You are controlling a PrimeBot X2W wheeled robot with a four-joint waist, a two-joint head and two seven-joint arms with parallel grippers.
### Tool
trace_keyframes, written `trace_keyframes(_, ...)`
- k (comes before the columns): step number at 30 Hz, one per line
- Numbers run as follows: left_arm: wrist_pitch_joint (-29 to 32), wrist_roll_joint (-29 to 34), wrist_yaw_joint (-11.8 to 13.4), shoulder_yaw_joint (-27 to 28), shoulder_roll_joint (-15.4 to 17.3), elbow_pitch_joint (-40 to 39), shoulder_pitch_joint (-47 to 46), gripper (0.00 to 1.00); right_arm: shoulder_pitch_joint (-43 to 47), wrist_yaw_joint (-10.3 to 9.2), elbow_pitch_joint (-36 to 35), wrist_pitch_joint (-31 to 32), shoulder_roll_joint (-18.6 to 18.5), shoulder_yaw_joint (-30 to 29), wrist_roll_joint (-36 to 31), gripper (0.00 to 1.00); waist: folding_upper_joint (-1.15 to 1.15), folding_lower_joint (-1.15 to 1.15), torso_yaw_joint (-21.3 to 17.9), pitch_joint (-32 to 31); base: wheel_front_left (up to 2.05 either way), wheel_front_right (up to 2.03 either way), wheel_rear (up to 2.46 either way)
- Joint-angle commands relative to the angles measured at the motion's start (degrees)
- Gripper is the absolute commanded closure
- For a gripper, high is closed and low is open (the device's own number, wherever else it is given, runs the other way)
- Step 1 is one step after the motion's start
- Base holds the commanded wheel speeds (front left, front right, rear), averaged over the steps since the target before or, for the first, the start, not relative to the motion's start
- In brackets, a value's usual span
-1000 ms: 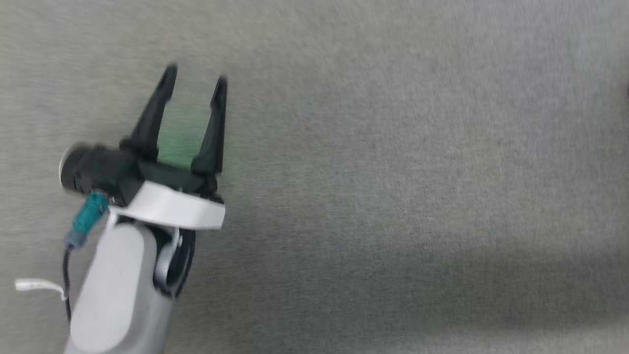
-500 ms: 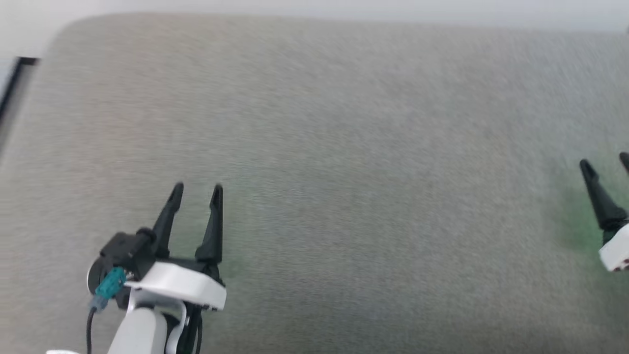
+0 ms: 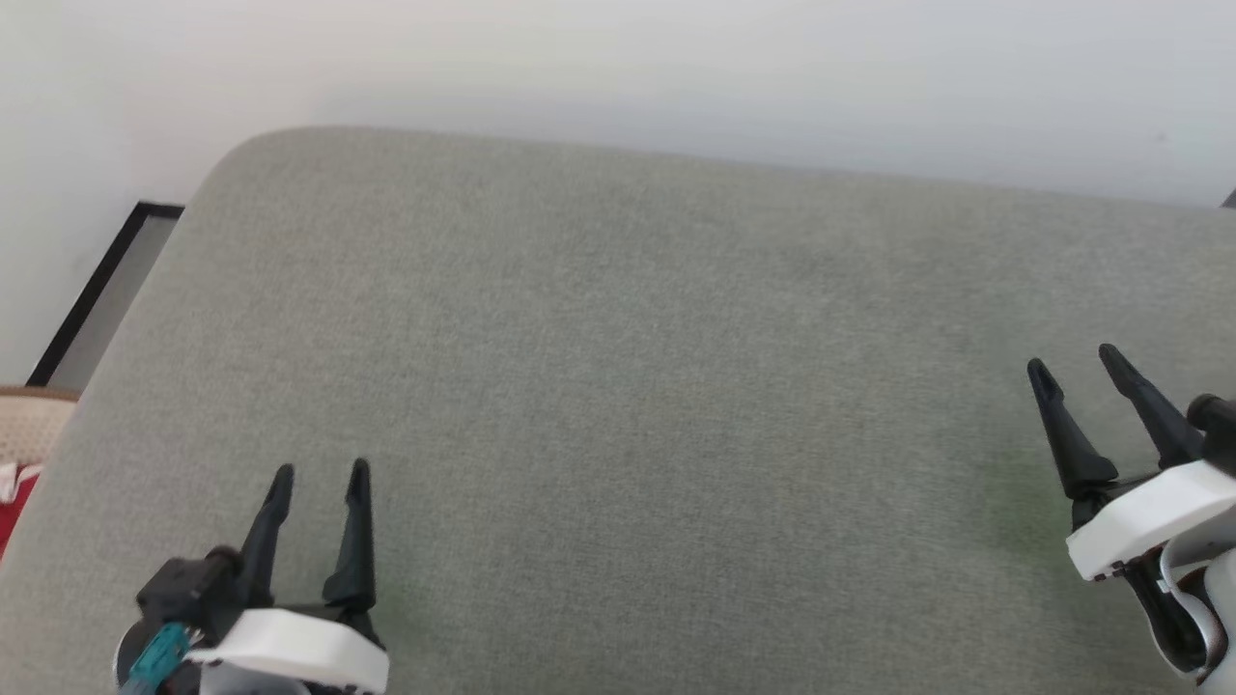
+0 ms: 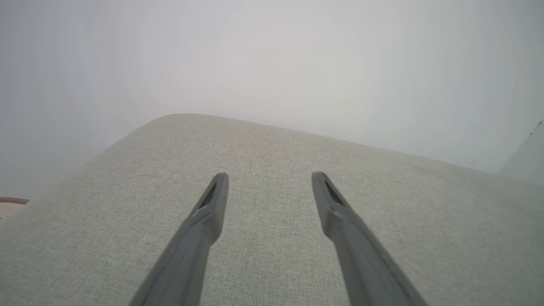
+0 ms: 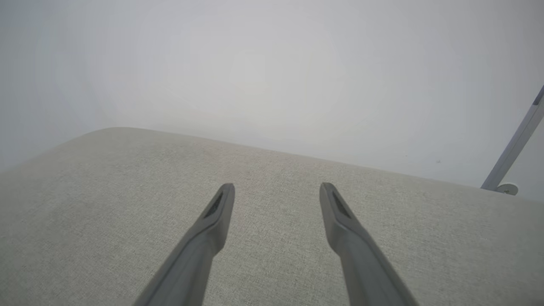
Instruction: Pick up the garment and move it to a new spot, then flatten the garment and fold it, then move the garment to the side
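Grey-green woven upholstery is spread across most of the head view, and a pale wall is seen behind its rounded far edge. A sliver of red fabric in a basket, with a scrap of white above it, is caught at the far left edge, low in the frame and beyond the cushion's side. Too little is shown for its lie to be told. Just above it a beige rim and a black-framed panel are seen.

At lower left the left gripper is held over the cushion, its two long dark fingers spread wide with nothing between them. The right gripper at the right edge is likewise spread wide and holds nothing.

A second ago only blurred cushion and the left gripper were framed; now the far edge, the wall and both grippers are taken in. The camera is judged to have been raised. The work on the garment looks done, and the empty grippers are being drawn back.
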Motion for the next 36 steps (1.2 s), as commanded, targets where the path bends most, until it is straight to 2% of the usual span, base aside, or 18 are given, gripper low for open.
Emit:
trace_keyframes(1, -0.1, -0.4, 0.1, 0.6, 0.2, -0.5, 1.2, 0.0, 1.3, -0.02, -1.6, -0.3, 0.6, -1.6, -1.0, 0.0, 0.0, 0.0, -0.8, -1.1, 0.0, 0.0, 0.0)
trace_keyframes(8, -0.1, 0.5, 0.1, 0.8, 0.5, -2.6, 3.8, 0.0, 7.4, -0.02, -7.9, -0.3, 3.0, -8.2, -4.5, 0.0, 0.0, 0.0, -1.6, -2.1, 0.0, 0.0, 0.0)
trace_keyframes(19, -0.1, 1.2, 0.1, 1.0, 1.0, -7.9, 7.0, 0.0, 17.8, -0.01, -15.2, 1.2, 5.7, -15.6, -7.1, 0.0, 0.0, 0.0, -1.9, -2.3, 0.0, 0.0, 0.0)
trace_keyframes(27, -0.1, 0.9, 0.1, 1.3, 0.9, -8.2, 8.4, 0.0, 20.1, -0.01, -18.0, 2.4, 8.0, -17.8, -7.8, 0.0, 0.0, 0.0, -2.5, -2.4, 0.0, 0.0, 0.0)
trace_keyframes(36, -0.1, 1.2, 0.1, 1.4, 0.7, -8.0, 8.2, 0.0, 20.5, -0.01, -19.5, 3.3, 8.6, -18.7, -7.9, 0.0, 0.0, 0.0, -2.4, -2.2, 0.0, 0.0, 0.0)
